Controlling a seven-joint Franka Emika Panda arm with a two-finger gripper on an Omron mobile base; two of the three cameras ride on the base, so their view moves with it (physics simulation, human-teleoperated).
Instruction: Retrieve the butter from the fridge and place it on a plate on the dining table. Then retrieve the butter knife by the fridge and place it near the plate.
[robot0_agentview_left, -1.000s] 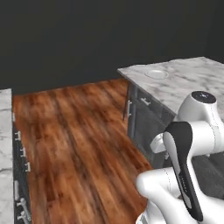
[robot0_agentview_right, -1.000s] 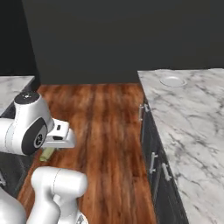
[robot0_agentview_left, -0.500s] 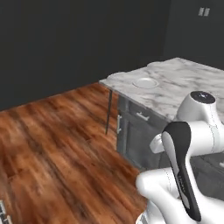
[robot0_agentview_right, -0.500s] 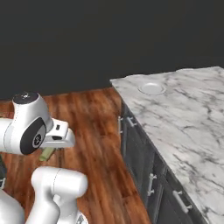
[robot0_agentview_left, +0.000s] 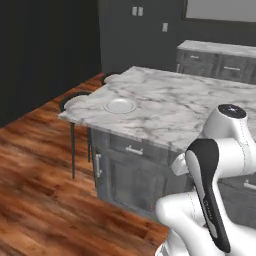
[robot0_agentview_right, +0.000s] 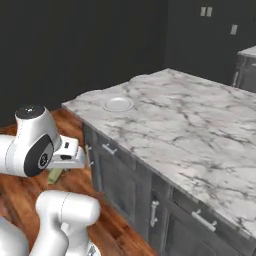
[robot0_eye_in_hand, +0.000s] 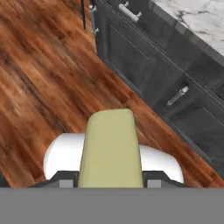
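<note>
The butter (robot0_eye_in_hand: 111, 146), a yellowish-green stick, sits between my gripper's (robot0_eye_in_hand: 111, 180) jaws, which are shut on it, and points out over the wooden floor. From the right base camera the butter (robot0_agentview_right: 54, 175) peeks out below the hand, left of the table's cabinets. The round white-grey plate (robot0_agentview_left: 120, 105) (robot0_agentview_right: 118, 104) lies near the left corner of the marble dining table (robot0_agentview_left: 180, 117) (robot0_agentview_right: 195, 130), well apart from the gripper. The fridge and the butter knife are out of view.
Dark grey drawers and doors with metal handles (robot0_eye_in_hand: 177, 96) (robot0_agentview_left: 131, 149) line the table's base, close to the hand. Black stools (robot0_agentview_left: 74, 99) stand at the table's far left corner. A second marble counter (robot0_agentview_left: 220, 50) stands by the back wall. Wooden floor (robot0_agentview_left: 35, 165) lies open to the left.
The whole picture has shifted as the base turned: the dining table with the plate has come nearer and more central. The butter stays in the gripper.
</note>
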